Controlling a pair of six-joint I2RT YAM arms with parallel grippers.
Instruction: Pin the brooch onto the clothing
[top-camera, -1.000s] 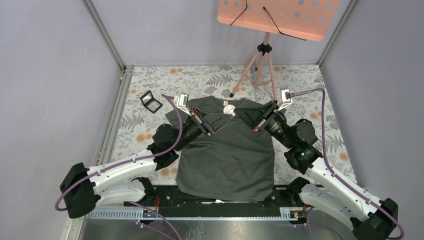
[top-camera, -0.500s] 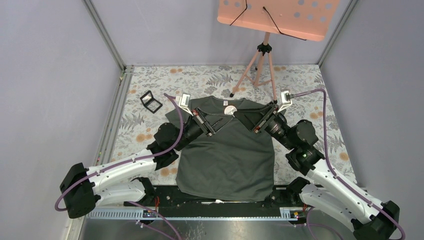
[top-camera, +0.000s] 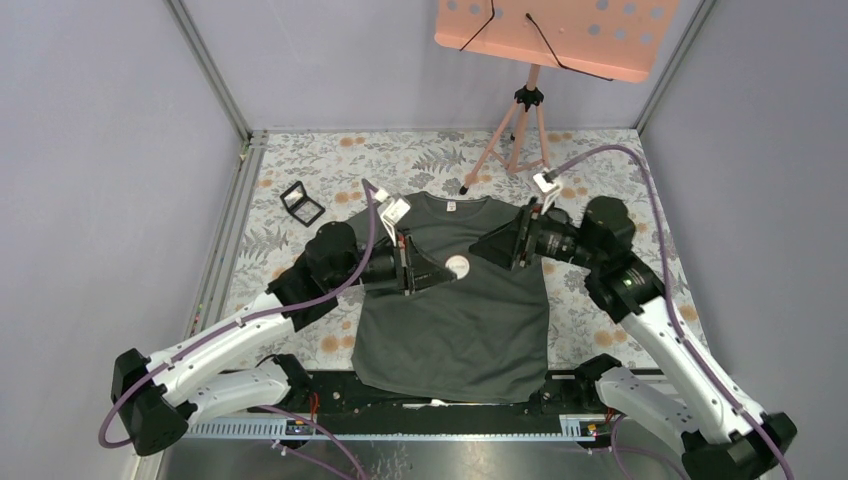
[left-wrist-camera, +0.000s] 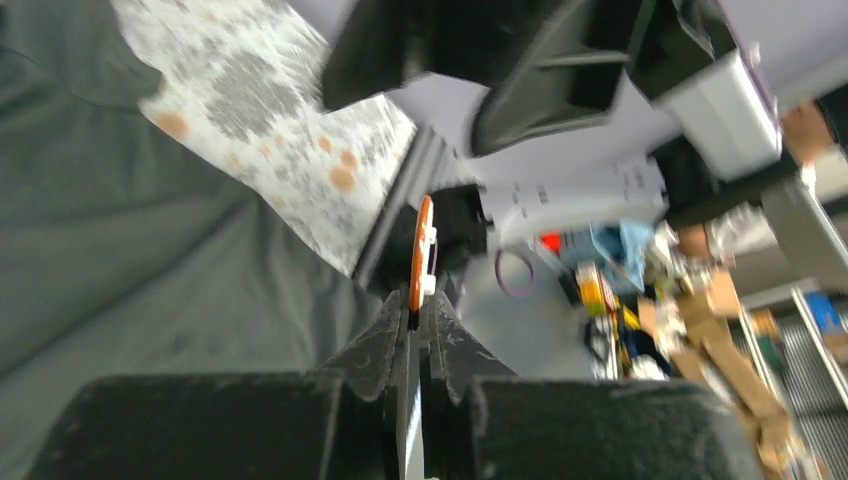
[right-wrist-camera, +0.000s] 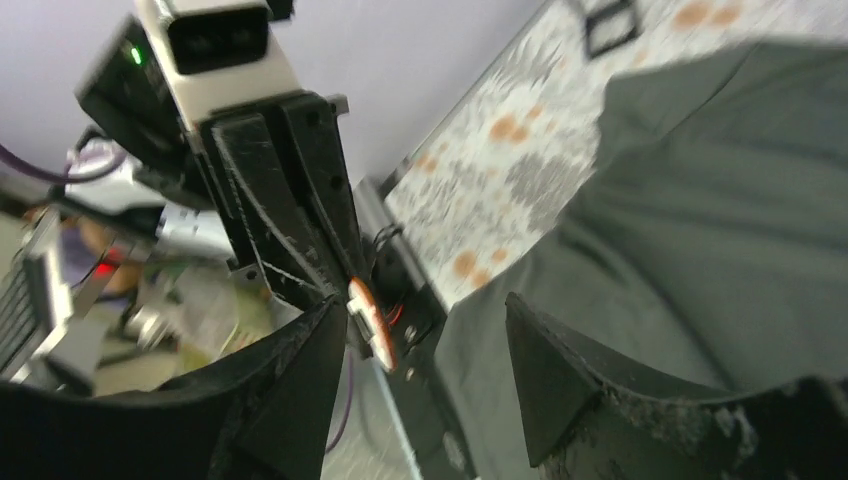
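The clothing (top-camera: 450, 320), a dark grey-green T-shirt, lies flat in the middle of the table, neck at the far side. The brooch (top-camera: 457, 266) hangs over its chest as a small pale round disc. Seen from my left wrist, the brooch (left-wrist-camera: 420, 255) is edge-on, orange with a white back. My left gripper (top-camera: 443, 268) is shut on its lower edge, and the left gripper (left-wrist-camera: 412, 308) has its fingertips pressed against it. My right gripper (top-camera: 488, 245) is open, just right of the brooch (right-wrist-camera: 372, 322). The right gripper (right-wrist-camera: 425, 312) holds nothing.
A small black square case (top-camera: 302, 203) lies on the floral tablecloth (top-camera: 620, 160) at the far left. A tripod (top-camera: 520, 130) stands behind the shirt, carrying an orange board (top-camera: 560, 30). Grey walls close in both sides.
The right gripper has opened, let go of the brooch and moved down a little. The left gripper, shut on the brooch, has carried it from the neck down over the chest.
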